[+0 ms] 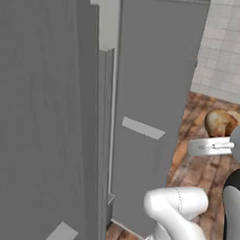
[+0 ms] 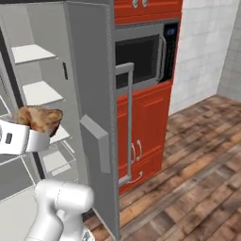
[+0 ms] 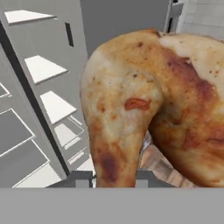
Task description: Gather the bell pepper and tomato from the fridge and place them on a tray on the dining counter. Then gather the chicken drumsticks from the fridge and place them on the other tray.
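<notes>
Gripper clamped on one of the chicken drumsticks, and from the hand view the golden-brown piece bulks right up against the lens, narrow end down between the fingers, with darker red-brown scorch marks across its skin. From the right base view, the drumstick sits on the end of the white hand, held out in front of the open fridge, level with the pale inner shelves. The fridge door stands swung out, its edge towards the camera and its long bar handle on the far face. Beyond it there's a microwave set into red cabinets. From the left base view the drumstick shows at the right edge, above the wooden floor, past the grey door panel.
</notes>
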